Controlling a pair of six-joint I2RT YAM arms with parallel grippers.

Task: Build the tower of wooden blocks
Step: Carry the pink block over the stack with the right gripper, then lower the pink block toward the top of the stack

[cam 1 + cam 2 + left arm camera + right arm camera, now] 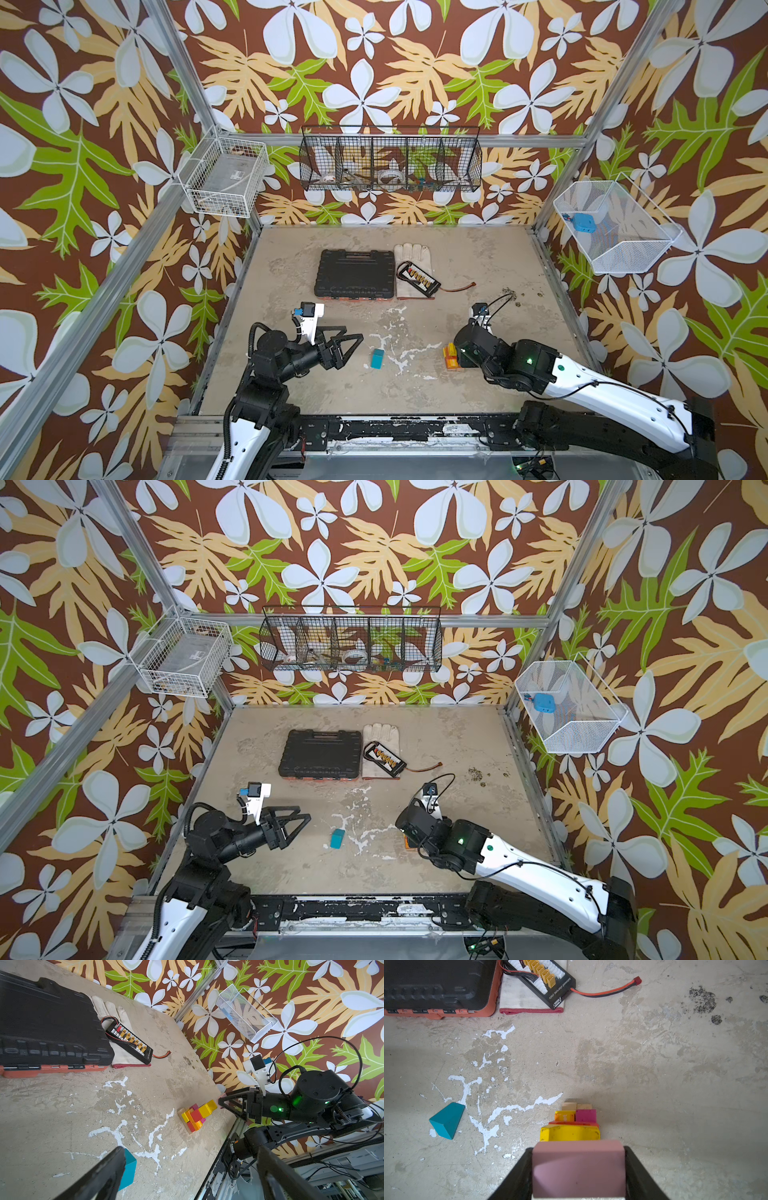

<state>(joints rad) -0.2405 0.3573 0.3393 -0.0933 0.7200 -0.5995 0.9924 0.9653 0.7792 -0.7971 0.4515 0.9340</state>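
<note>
At the front right of the beige table point(478, 270), the short many-coloured tower of painted wood blocks point(196, 1115) is overhung by a pink rectangular wood block point(578, 1167) that is clamped in the right gripper point(578, 1150); whether it is seated on the yellow top block point(570, 1133) cannot be told. The left gripper point(353, 333) is spread wide and empty just beside the teal wedge-shaped wood block point(377, 358), apart from the tower. Should the pink block be released off-centre or dragged sideways, the narrow, unevenly stepped stack could be toppled, with 1 teal piece left unplaced.

Probably a robot lab: aluminium frame point(532, 141) (floral walls point(374, 41)).
</note>
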